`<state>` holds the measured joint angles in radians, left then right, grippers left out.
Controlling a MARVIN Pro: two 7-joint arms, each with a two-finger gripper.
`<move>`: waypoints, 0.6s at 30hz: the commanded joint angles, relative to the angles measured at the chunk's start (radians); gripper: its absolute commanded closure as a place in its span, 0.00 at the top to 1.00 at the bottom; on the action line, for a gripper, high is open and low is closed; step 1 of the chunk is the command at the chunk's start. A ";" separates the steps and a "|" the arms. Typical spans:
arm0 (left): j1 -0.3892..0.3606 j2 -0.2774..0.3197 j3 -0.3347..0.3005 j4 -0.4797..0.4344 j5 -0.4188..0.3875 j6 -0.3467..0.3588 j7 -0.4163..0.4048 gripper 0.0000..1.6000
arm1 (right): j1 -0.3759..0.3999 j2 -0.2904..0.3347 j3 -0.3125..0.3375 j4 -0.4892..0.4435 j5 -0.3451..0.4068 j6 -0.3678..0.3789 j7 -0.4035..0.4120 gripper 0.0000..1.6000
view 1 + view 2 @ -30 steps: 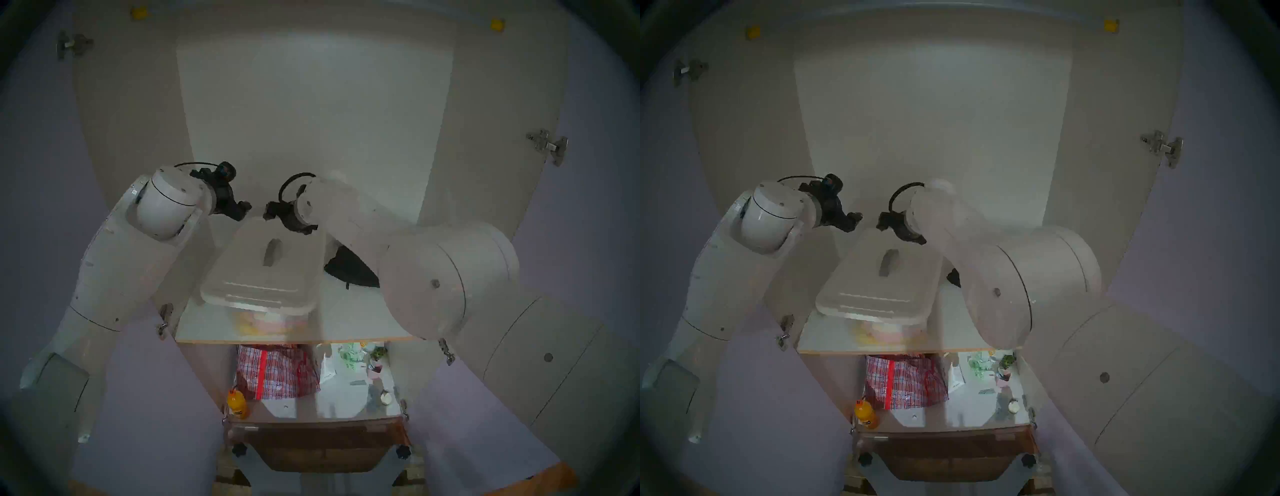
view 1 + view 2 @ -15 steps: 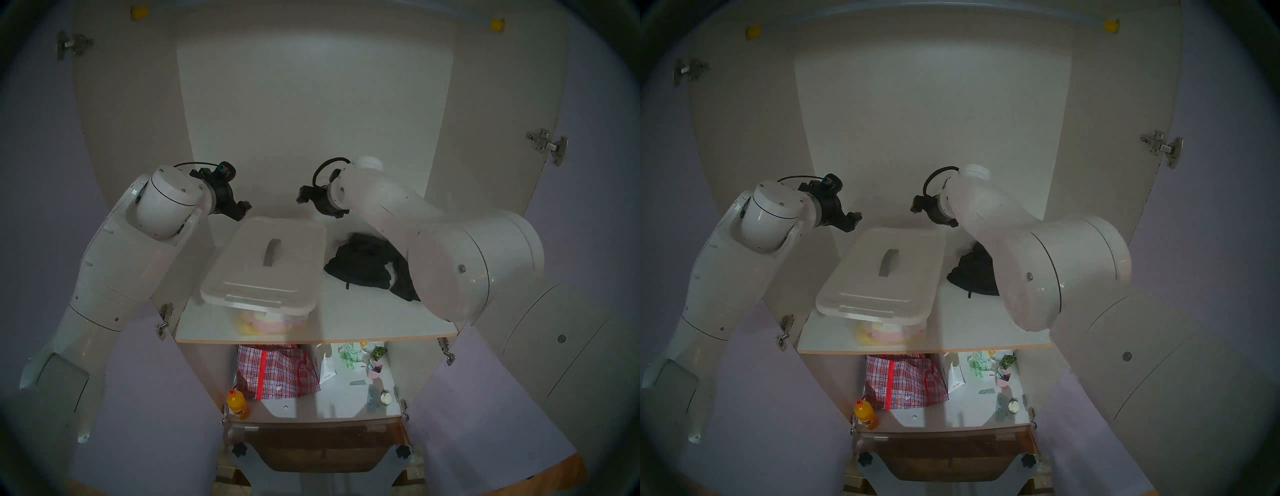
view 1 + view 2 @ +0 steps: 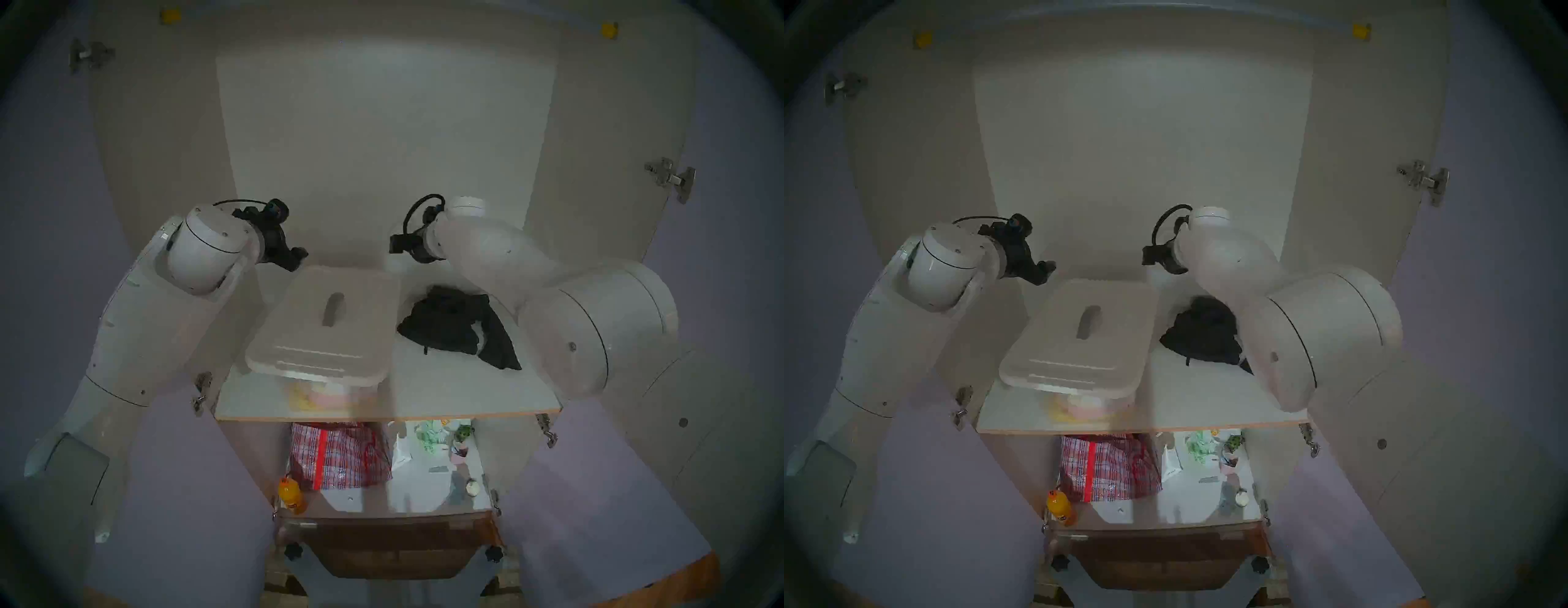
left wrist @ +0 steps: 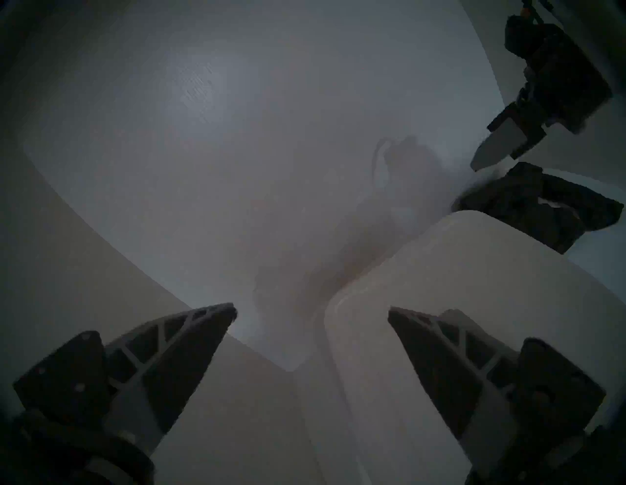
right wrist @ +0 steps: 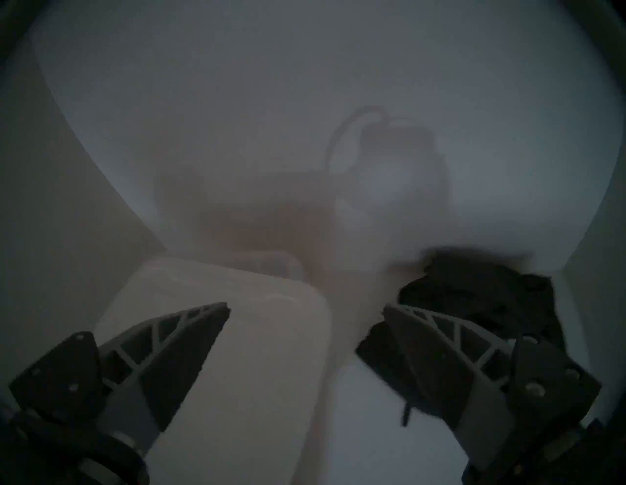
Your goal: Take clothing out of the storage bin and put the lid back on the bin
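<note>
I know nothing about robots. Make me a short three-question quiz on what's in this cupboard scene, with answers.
1. True or false: the white lid sits on the clear storage bin.
2. Multiple choice: the black clothing lies (A) inside the bin, (B) on the shelf to the robot's right of the bin, (C) on the lower shelf beside the checked bag.
3. Fill in: the left gripper and the right gripper are both ____ and hold nothing.

Key: 1 true; 2 B; 3 open.
</note>
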<state>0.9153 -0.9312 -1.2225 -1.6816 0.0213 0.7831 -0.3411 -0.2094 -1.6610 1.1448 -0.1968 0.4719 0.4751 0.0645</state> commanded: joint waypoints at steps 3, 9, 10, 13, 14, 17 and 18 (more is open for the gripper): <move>-0.031 -0.001 -0.015 -0.020 0.000 -0.007 0.003 1.00 | 0.002 0.006 -0.096 -0.043 -0.112 -0.186 -0.029 1.00; -0.033 -0.001 -0.015 -0.022 -0.001 -0.007 0.002 1.00 | -0.021 0.011 -0.184 -0.037 -0.225 -0.376 -0.047 1.00; -0.033 -0.001 -0.015 -0.022 -0.001 -0.007 0.003 1.00 | -0.027 0.012 -0.200 -0.037 -0.246 -0.410 -0.055 1.00; -0.033 -0.001 -0.016 -0.022 -0.001 -0.007 0.003 1.00 | -0.042 0.019 -0.236 -0.026 -0.296 -0.492 -0.063 1.00; -0.033 -0.001 -0.015 -0.022 -0.001 -0.007 0.003 1.00 | -0.043 0.025 -0.247 -0.022 -0.313 -0.517 -0.061 1.00; -0.033 -0.001 -0.015 -0.022 -0.001 -0.007 0.003 1.00 | -0.046 0.037 -0.264 -0.007 -0.335 -0.589 -0.056 1.00; -0.033 -0.001 -0.015 -0.022 -0.001 -0.007 0.003 1.00 | -0.049 0.039 -0.262 -0.001 -0.333 -0.596 -0.052 1.00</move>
<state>0.9130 -0.9311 -1.2232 -1.6832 0.0203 0.7831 -0.3399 -0.2726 -1.6387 0.8753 -0.2022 0.1345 -0.0892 0.0170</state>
